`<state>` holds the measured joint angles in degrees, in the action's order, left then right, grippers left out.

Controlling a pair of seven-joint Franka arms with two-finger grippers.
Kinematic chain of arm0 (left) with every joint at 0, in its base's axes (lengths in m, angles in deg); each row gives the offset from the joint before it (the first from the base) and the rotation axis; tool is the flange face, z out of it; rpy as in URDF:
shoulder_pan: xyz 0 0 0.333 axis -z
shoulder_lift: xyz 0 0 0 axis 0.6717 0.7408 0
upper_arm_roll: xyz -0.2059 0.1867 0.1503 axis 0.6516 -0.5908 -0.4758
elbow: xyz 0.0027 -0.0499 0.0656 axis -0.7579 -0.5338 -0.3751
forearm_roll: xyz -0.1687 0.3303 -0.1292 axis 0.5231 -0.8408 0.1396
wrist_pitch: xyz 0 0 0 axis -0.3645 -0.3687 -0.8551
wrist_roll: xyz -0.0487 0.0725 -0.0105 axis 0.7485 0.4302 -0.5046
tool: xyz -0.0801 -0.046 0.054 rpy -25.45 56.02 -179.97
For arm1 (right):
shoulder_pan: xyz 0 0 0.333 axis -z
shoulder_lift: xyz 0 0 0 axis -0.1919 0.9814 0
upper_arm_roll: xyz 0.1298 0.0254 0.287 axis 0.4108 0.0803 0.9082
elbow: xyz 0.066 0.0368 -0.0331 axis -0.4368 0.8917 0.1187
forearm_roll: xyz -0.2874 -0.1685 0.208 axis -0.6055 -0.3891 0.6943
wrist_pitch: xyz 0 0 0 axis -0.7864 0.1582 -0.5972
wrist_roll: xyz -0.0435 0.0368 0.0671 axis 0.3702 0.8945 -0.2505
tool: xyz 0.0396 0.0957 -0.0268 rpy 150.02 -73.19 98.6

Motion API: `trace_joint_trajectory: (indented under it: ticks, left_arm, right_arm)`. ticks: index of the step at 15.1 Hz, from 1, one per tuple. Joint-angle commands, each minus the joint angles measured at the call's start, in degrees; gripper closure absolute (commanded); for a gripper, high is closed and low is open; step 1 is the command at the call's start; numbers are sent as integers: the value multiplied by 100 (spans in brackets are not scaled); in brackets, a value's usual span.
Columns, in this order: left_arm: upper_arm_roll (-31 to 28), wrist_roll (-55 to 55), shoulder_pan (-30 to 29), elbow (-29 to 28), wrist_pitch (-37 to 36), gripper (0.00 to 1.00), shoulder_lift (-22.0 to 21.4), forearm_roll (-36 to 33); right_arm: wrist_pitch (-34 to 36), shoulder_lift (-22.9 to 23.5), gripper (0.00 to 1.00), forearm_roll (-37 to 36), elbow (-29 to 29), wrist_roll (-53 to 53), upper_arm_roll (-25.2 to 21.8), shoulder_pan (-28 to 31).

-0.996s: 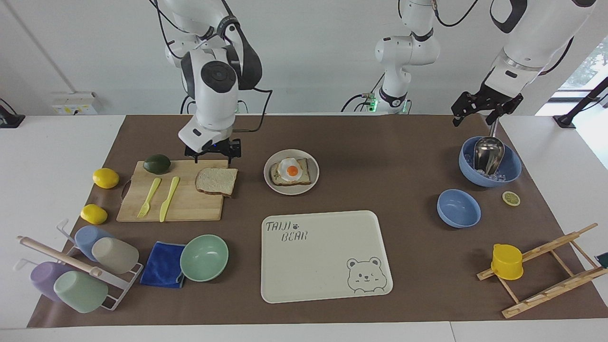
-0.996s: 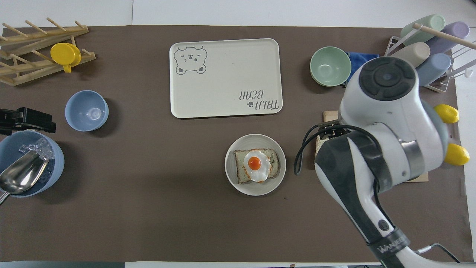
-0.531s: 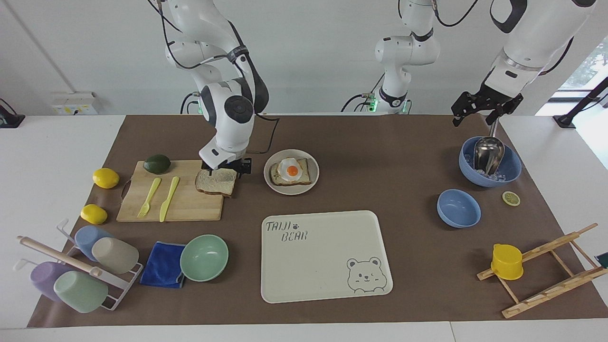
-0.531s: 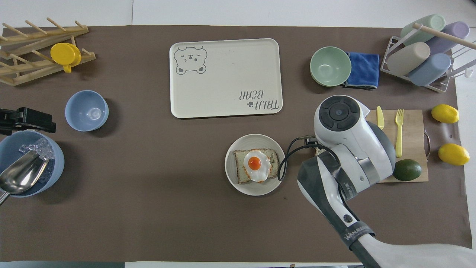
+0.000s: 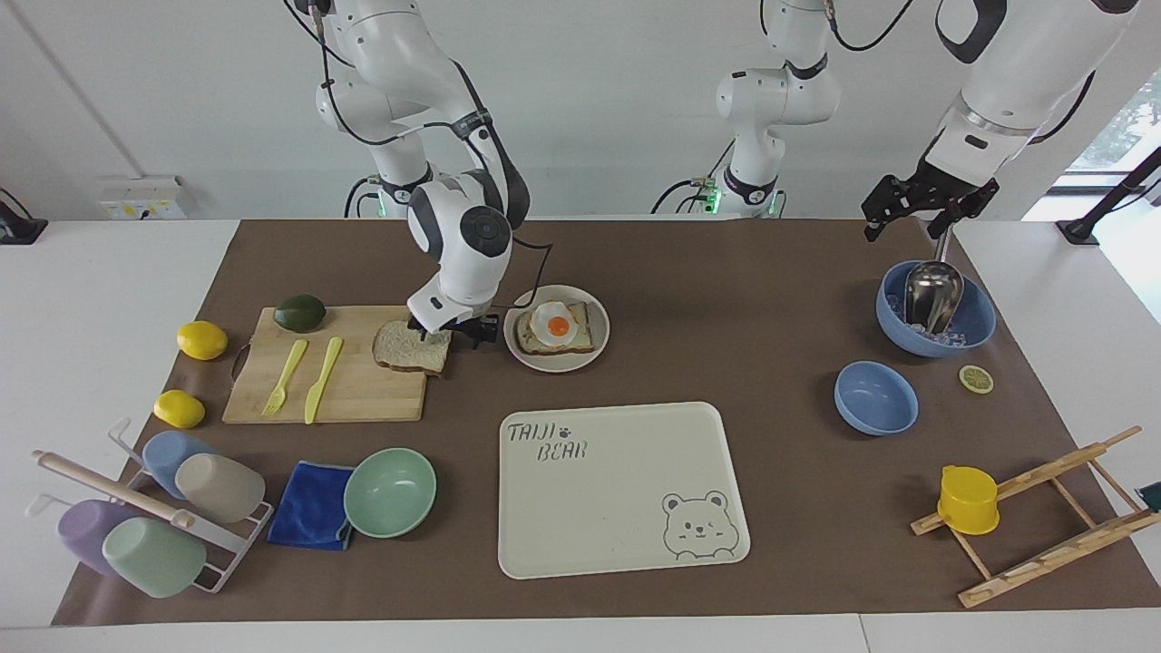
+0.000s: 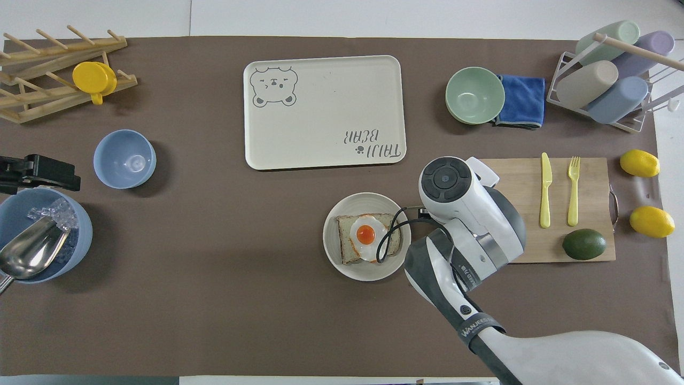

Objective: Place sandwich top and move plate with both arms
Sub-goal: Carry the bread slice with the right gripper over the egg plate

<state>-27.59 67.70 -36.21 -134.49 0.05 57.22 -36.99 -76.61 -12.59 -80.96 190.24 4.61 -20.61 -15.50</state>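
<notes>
The sandwich top (image 5: 401,348), a pale speckled slice with a brown crust, lies flat on the wooden cutting board (image 5: 354,390). My right gripper (image 5: 451,332) stands open and low at the slice's edge nearest the plate, one finger over the bread, the other off the board. The plate (image 5: 555,365) sits beside the board and bears toast with a fried egg (image 5: 555,325). In the overhead view the right arm hides the slice; the plate (image 6: 334,251) shows. My left gripper (image 5: 912,213) waits open above a blue bowl.
The cream bear tray (image 5: 626,544) lies farther from the robots than the plate. An avocado (image 5: 300,312), yellow fork and knife lie on the board. Lemons, a mint bowl (image 5: 390,492), blue cloth and cup rack fill that end. Two blue bowls (image 5: 875,397) and a wooden rack occupy the left arm's end.
My right arm swung along the board toward the plate and came down to the bread's plate-side edge. The bread has not moved. The left arm stayed still.
</notes>
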Motion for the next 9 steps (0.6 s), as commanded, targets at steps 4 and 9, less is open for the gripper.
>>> trace_joint_trajectory:
  ticks: [4, 9]
  left_arm:
    - [-37, 6, 69, -59, -36, 0, -99, -55]
    - [-37, -20, 51, -50, -10, 0, -99, -55]
  right_arm:
    - [-346, -29, 0, -368, 299, 44, 35, 247]
    - [-364, -38, 17, -368, 317, -9, 35, 274]
